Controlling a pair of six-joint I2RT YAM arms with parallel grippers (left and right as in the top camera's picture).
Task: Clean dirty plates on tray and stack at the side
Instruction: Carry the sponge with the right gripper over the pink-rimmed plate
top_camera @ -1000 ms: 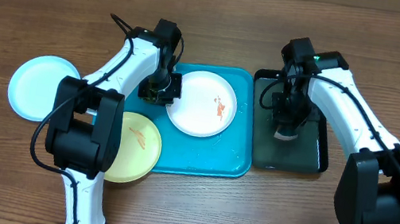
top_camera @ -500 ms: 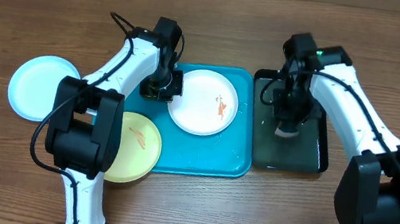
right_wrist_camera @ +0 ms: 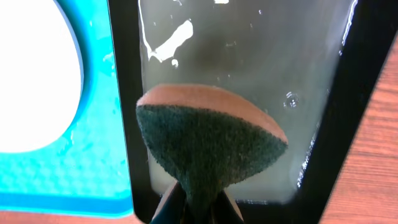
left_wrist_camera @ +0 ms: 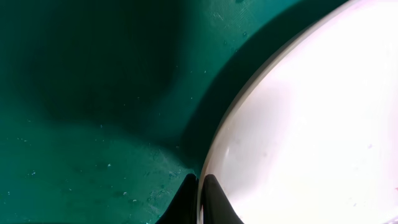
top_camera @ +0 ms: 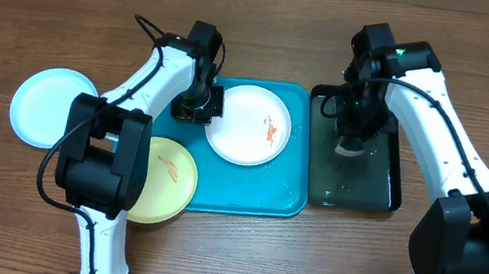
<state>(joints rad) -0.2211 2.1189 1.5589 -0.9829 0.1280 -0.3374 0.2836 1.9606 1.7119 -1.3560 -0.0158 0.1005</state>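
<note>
The white plate (top_camera: 246,125) with an orange-red smear lies on the turquoise tray (top_camera: 286,195). My left gripper (top_camera: 202,106) is shut on the white plate's left rim (left_wrist_camera: 203,186). The pale yellow plate (top_camera: 165,180), smeared, lies half on the tray's front left corner. The mint-blue plate (top_camera: 45,106) lies on the table at the left. My right gripper (top_camera: 349,146) is shut on a sponge (right_wrist_camera: 208,146), green face up and orange underneath, held above the wet black tray (top_camera: 392,188).
The black tray (right_wrist_camera: 351,81) holds a film of water and stands right of the turquoise tray (right_wrist_camera: 93,149). Wooden table surrounds both trays.
My right gripper with the sponge has risen and shifted slightly toward the back of the black tray. The left gripper and the white plate have shifted slightly.
</note>
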